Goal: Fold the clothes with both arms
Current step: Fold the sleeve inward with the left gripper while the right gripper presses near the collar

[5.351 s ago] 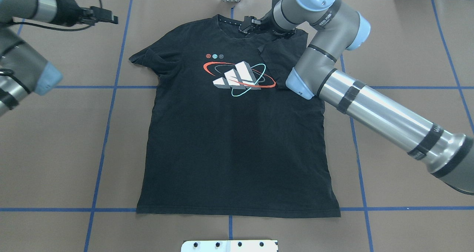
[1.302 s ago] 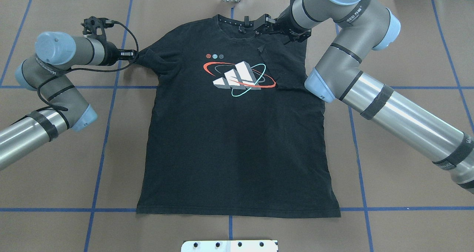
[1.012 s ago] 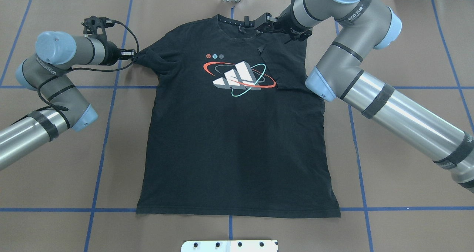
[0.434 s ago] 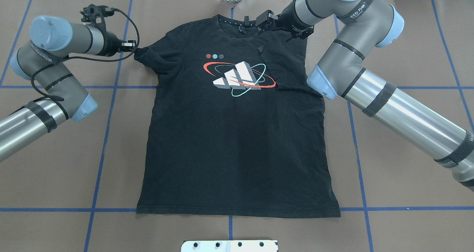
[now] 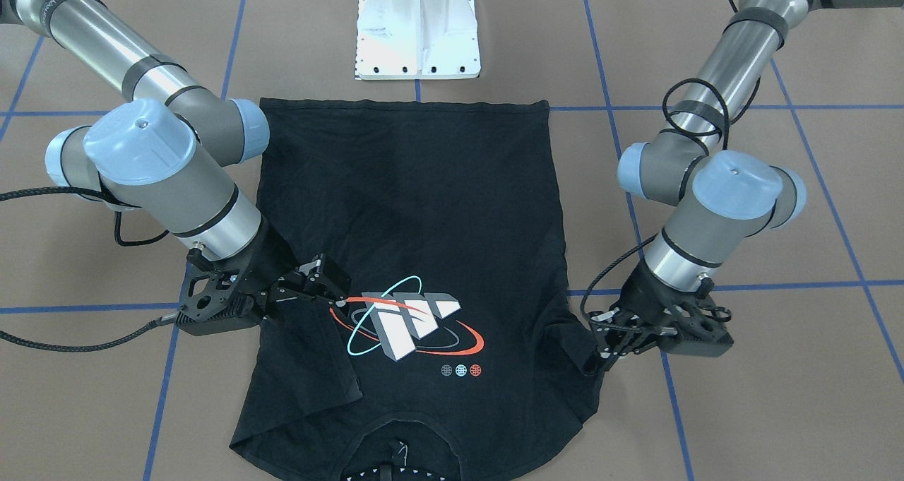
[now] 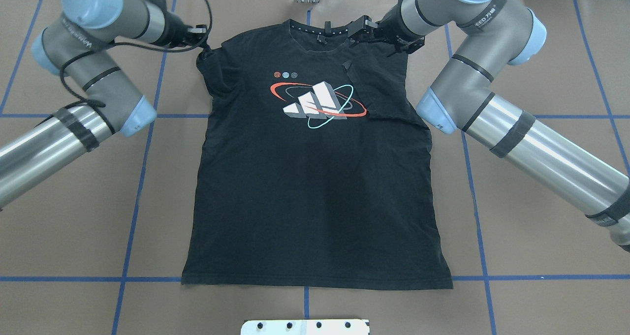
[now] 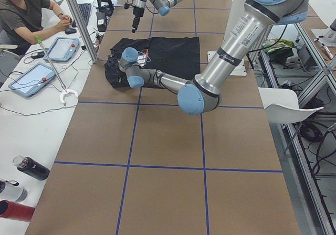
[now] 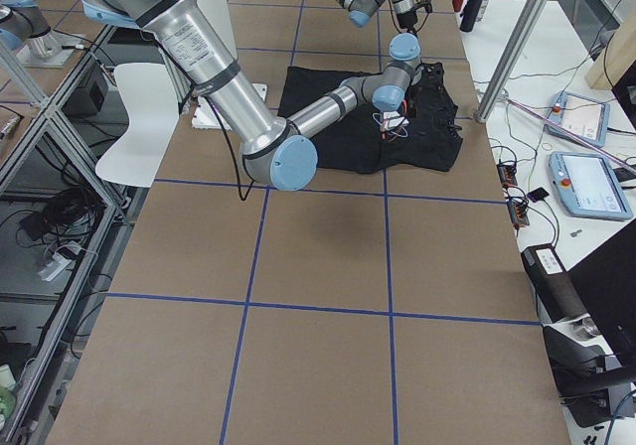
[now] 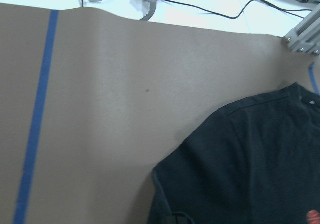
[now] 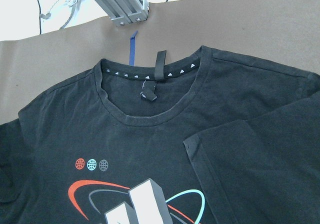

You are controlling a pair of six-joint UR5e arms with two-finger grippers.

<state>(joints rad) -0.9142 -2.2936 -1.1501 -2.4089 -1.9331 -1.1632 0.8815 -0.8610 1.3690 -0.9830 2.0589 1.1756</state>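
The black T-shirt (image 6: 315, 202) lies face up on the table (image 6: 541, 54). To the robot's left of its logo (image 6: 317, 104), the left gripper (image 6: 203, 49) is clamped on the bunched sleeve (image 6: 216, 74). Beyond the logo, near the collar, the right gripper (image 6: 362, 30) hovers with its jaws apart and holds nothing, above the folded sleeve (image 6: 379, 89).

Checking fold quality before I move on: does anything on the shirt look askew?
Sleeves are uneven. The sleeve on the robot's right lies folded over the T-shirt front; the other sleeve is bunched in the left gripper.
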